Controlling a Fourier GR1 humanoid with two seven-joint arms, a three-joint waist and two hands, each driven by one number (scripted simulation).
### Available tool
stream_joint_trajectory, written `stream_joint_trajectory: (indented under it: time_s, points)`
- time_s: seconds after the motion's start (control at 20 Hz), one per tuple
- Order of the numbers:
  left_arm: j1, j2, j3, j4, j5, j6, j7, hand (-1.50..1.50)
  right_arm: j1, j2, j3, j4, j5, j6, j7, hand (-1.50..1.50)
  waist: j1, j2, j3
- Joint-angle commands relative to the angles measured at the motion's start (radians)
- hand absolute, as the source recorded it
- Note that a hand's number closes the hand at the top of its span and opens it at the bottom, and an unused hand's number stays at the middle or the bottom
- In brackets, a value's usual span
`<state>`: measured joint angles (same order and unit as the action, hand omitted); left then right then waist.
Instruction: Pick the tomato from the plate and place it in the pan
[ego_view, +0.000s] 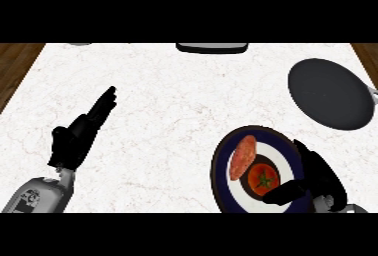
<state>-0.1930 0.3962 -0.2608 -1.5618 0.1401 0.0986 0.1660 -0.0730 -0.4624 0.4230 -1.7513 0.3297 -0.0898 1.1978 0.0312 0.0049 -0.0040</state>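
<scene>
A red tomato (263, 179) with a green stem lies in the dark middle of a blue and white plate (221, 170) at the lower right. A reddish sausage-shaped item (243, 157) lies on the plate just left of it. My right hand (317, 172) reaches over the plate's right side, its fingers along the rim and its thumb (286, 191) curled in just below the tomato, not closed round it. The dark round pan (328, 93) sits at the far right, above the plate. My left hand (81, 132) rests open at the left, fingers straight.
A grey object (211, 47) sits at the counter's far edge, top centre. Wooden floor shows past the white marble counter's left (15, 65) and right edges. The pan's handle (372, 94) points right, off view.
</scene>
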Motion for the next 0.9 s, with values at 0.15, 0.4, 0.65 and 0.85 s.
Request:
stream_joint_trajectory:
  time_s: [0.15, 0.4, 0.65, 0.85]
  points:
    - [0.000, 0.010, 0.026, 0.014, 0.013, -0.028, -0.004, 0.00, -0.163, 0.073, 0.019, 0.102, -0.050, 0.149, 0.289, -1.50, -0.007, -0.003, 0.000]
    - [0.043, -0.005, 0.010, -0.041, 0.003, -0.017, 0.012, 0.00, -0.139, 0.094, 0.046, 0.132, -0.004, 0.141, 0.289, -1.50, -0.020, -0.009, 0.001]
    - [0.032, 0.007, 0.044, -0.001, 0.009, -0.036, -0.022, 0.00, -0.197, 0.133, 0.029, 0.247, 0.006, 0.172, 0.289, -1.50, -0.018, -0.005, 0.001]
    - [0.029, -0.007, 0.046, 0.004, -0.002, -0.031, -0.024, 0.00, -0.196, 0.153, 0.033, 0.265, 0.037, 0.185, 0.290, -1.50, -0.024, -0.006, 0.001]
